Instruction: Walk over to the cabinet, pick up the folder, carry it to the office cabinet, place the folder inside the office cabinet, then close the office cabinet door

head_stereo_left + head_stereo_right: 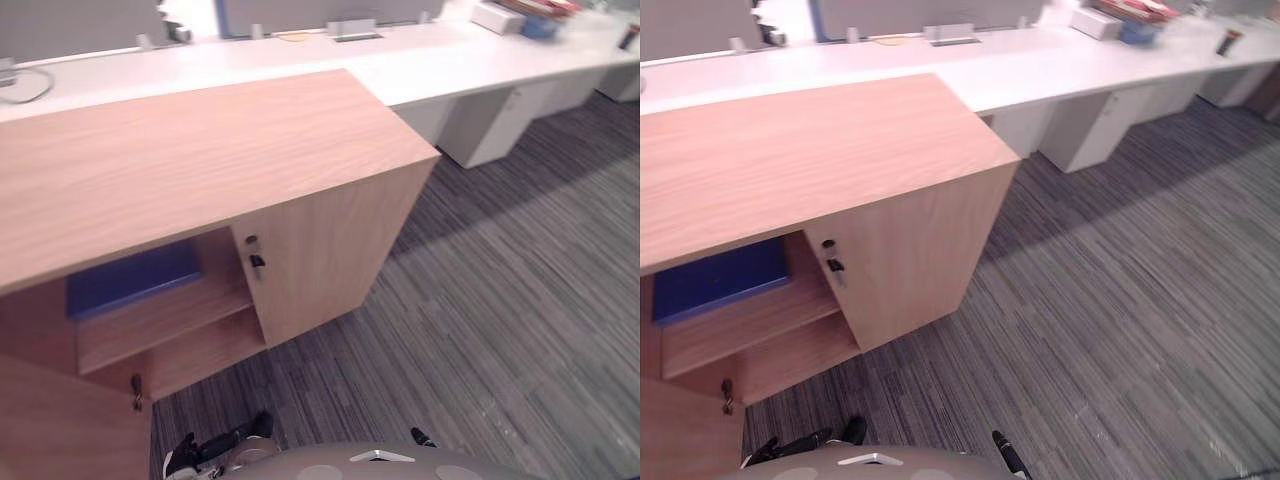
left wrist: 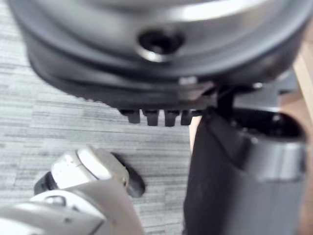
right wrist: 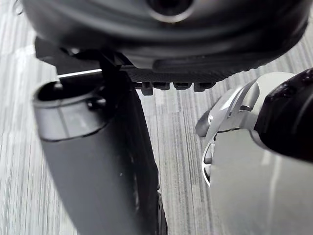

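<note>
A light wood office cabinet (image 1: 200,150) is seen from above, filling the left and centre of the head views. Grey striped carpet (image 1: 500,330) lies to the right, and white desks (image 1: 450,70) run along the top of the frame.

The cabinet's left door (image 1: 60,430) stands swung open at the lower left, with a metal hinge showing on it. The right door (image 1: 320,250) is closed.

Inside the open compartment, at centre left, a blue folder (image 1: 135,278) lies flat on the upper shelf (image 1: 165,318), pushed towards the back. The lower shelf (image 1: 205,358) beneath it is bare.

Nothing is held. The left hand (image 2: 146,98) and the right hand (image 3: 186,73) hang low over the carpet. In each wrist view the fingers (image 2: 156,116) show as a loose, uncurled row with no object past them.

The folder appears to be already placed, so the step in hand is judged to be closing the door. For that, the open door's outer face or free edge would have to be reached, probably with the left hand. It would then have to be swept round until it meets the cabinet front, with the fingers kept clear of the closing gap.
</note>
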{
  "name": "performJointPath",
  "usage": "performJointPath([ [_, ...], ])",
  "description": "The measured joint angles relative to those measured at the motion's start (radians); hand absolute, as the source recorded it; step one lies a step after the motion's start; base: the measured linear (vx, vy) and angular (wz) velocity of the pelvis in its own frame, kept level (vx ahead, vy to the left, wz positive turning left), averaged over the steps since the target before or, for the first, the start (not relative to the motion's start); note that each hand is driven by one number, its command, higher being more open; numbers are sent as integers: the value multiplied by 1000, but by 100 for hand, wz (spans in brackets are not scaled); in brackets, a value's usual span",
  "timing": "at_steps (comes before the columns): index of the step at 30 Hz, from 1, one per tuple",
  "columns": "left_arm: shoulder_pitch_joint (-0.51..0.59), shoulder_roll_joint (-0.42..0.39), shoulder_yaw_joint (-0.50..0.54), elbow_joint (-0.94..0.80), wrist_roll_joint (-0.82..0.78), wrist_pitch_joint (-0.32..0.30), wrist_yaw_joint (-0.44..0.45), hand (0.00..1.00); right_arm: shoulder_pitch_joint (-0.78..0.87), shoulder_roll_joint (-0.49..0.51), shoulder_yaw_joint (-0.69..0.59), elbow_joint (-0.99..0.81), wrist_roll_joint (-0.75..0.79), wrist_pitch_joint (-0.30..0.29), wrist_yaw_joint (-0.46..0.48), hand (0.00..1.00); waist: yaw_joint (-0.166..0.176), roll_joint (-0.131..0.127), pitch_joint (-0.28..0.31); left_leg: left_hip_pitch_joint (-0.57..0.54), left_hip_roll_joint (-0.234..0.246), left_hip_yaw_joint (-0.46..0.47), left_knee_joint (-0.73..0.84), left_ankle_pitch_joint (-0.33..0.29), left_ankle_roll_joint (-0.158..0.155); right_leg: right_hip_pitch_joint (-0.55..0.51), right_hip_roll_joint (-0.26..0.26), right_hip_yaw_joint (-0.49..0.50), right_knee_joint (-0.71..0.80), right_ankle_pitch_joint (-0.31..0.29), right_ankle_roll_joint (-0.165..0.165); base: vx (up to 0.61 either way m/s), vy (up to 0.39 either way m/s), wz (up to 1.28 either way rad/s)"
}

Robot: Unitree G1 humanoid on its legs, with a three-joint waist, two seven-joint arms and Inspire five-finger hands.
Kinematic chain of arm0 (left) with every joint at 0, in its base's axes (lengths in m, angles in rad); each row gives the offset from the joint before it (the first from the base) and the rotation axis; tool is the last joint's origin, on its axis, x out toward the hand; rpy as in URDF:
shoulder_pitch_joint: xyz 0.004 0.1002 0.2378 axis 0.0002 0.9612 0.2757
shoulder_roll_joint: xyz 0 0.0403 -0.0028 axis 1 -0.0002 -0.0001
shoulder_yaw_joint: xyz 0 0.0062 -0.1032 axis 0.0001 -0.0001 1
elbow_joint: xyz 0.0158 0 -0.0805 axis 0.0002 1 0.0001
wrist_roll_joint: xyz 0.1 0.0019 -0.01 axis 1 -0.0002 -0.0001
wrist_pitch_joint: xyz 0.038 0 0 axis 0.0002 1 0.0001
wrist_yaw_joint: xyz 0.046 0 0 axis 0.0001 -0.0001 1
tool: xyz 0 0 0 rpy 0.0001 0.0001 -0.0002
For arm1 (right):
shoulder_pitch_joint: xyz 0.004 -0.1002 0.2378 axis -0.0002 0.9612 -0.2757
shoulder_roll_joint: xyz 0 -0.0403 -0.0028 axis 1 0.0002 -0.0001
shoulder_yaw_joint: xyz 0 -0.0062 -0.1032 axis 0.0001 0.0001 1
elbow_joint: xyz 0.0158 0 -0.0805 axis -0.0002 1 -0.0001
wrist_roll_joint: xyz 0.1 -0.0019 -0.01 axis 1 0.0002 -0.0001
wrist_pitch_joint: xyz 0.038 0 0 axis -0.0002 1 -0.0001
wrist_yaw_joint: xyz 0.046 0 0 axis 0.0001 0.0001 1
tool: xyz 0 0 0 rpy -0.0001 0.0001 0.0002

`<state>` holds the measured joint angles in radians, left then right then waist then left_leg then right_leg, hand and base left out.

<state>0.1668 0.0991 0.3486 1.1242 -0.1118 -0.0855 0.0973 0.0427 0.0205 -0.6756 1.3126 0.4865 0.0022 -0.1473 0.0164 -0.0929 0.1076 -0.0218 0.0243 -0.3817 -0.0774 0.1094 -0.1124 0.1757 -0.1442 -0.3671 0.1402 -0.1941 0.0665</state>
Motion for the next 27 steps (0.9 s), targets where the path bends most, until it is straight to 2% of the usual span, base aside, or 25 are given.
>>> performJointPath([
  [1, 0, -13, 19, -28, 0, 1, 0, 100, -6, 14, 17, -31, -13, -9, -3, 100, 15, 2, 24, -31, -10, -20, 35, 0, 1, -5, 0, -20, 21, -9, -11, -147, -1, 73],
  [2, 1, -24, 29, -57, -2, 1, 4, 100, -15, 17, 20, -65, -50, -15, -13, 100, 17, 6, 54, -62, -18, -7, 78, -28, 37, -2, -4, -50, 36, -19, -17, -164, 9, 79],
  [3, -1, -27, 34, -66, -2, 2, 5, 100, -21, 24, 17, -80, -60, -18, -16, 100, 16, 8, 66, -89, -12, 46, 108, -52, 74, 3, -6, -73, 35, -21, -14, -206, -1, 110],
  [4, -3, -37, 51, -85, -2, 3, 6, 100, -30, 32, 5, -104, -87, -17, -18, 100, 6, 9, 72, -142, 11, 179, 152, -116, 147, -1, -8, -126, 24, -26, -23, -230, 22, 124],
  [5, -11, -53, 62, -112, -5, -2, 15, 100, -31, 36, -15, -112, -102, -16, -21, 100, 10, -3, 88, -203, 62, 360, 262, -146, 150, -2, -31, -176, 27, -24, -27, -223, 39, 117],
  [6, -16, -57, 73, -123, -11, -7, 22, 100, -37, 33, -35, -115, -119, -14, -23, 100, 18, 13, 96, -238, 95, 449, 357, -155, 150, -7, -37, -196, 41, -23, -26, -167, 94, 91],
  [7, -17, -73, 89, -135, -17, -7, 35, 100, -42, 28, -78, -140, -151, -11, -32, 100, 28, 48, 100, -274, 152, 600, 556, -175, 176, -9, -49, -237, 74, -27, -21, -104, 131, 77],
  [8, -8, -71, 67, -132, -12, -3, 39, 100, -42, 17, -108, -148, -174, -8, -45, 100, 31, 75, 94, -260, 192, 708, 680, -236, 182, -9, -63, -278, 92, -25, -6, -69, 110, 87],
  [9, -5, -66, 50, -129, -2, -2, 43, 100, -45, 13, -111, -150, -198, -6, -49, 100, 21, 87, 92, -252, 208, 757, 714, -283, 190, -8, -68, -308, 101, -23, -3, -42, 175, 109],
  [10, -1, -52, 25, -117, 4, -1, 47, 100, -47, 8, -112, -153, -236, -4, -51, 100, 3, 108, 83, -241, 235, 853, 718, -351, 194, -15, -79, -367, 135, -26, 10, 8, 139, 122],
  [11, -11, -45, -2, -103, 6, 5, 45, 100, -54, -10, -119, -150, -254, 2, -51, 100, 3, 132, 78, -238, 201, 892, 649, -360, 198, -31, -82, -390, 192, -38, 23, -13, 229, 160],
  [12, -36, -23, -42, -98, 7, 5, 42, 100, -63, -11, -132, -134, -260, 16, -50, 100, 0, 116, 87, -235, 117, 843, 552, -305, 216, -61, -94, -358, 196, -90, 18, -38, 131, 230],
  [13, -84, -18, -78, -79, 10, 3, 41, 100, -63, -9, -142, -109, -280, 23, -51, 100, -39, 87, 79, -188, 7, 744, 319, -159, 189, -72, -24, -330, 55, -109, -27, -100, 97, 240],
  [14, -104, -11, -80, -70, 16, 3, 41, 100, -64, 5, -144, -97, -284, 21, -53, 100, -49, 69, 83, -170, 0, 808, 338, -189, 206, -72, -13, -330, -14, -53, -63, -67, -28, 258],
  [15, -107, -9, -72, -56, 34, 5, 35, 100, -55, 14, -162, -100, -285, 11, -54, 100, -47, 69, 71, -108, 94, 973, 453, -288, 179, -36, -33, -392, -10, 52, -12, -10, -32, 170],
  [16, -110, -22, -95, -54, 43, 6, 32, 100, -69, 2, -183, -99, -284, 15, -58, 100, -48, 99, 79, -66, 107, 976, 388, -310, 145, -31, -38, -440, 39, 49, -8, 39, 46, 153],
  [17, -114, -29, -109, -57, 41, 7, 27, 100, -81, -1, -190, -98, -284, 18, -53, 100, -44, 98, 88, -40, 66, 965, 334, -269, 169, -35, -76, -484, 88, 47, -2, 10, 141, 105],
  [18, -102, -28, -121, -56, 43, 7, 26, 100, -80, -1, -192, -94, -287, 18, -48, 100, -45, 113, 86, -20, 37, 937, 294, -260, 177, -16, -87, -521, 75, 47, 4, -18, 163, 83],
  [20, -88, -19, -131, -54, 43, 7, 24, 100, -83, 3, -198, -95, -288, 20, -47, 100, -45, 104, 79, 1, -1, 919, 247, -242, 184, 7, -105, -551, 58, 57, 12, -48, 108, 44],
  [21, -85, -21, -143, -49, 43, 7, 26, 100, -84, -7, -197, -94, -315, 27, -51, 100, -45, 107, 71, 17, -28, 907, 192, -213, 187, 8, -123, -565, 74, 64, 23, -73, 113, 32],
  [22, -84, -23, -158, -34, 44, 6, 24, 100, -83, -15, -197, -95, -322, 29, -53, 100, -47, 122, 68, 33, -54, 894, 130, -181, 193, -5, -143, -575, 105, 64, 23, -65, 90, 30],
  [25, -81, -26, -173, -11, 44, 11, 22, 100, -81, -26, -197, -105, -321, 31, -56, 100, -49, 140, 65, 57, -91, 858, 18, -120, 191, -13, -157, -613, 124, 63, 22, -57, 25, 31],
  [27, -78, -25, -171, -3, 43, 20, 22, 100, -82, -26, -194, -107, -321, 32, -56, 100, -48, 141, 68, 61, -102, 834, -11, -109, 185, -11, -162, -624, 134, 57, 15, -21, -34, 34],
])
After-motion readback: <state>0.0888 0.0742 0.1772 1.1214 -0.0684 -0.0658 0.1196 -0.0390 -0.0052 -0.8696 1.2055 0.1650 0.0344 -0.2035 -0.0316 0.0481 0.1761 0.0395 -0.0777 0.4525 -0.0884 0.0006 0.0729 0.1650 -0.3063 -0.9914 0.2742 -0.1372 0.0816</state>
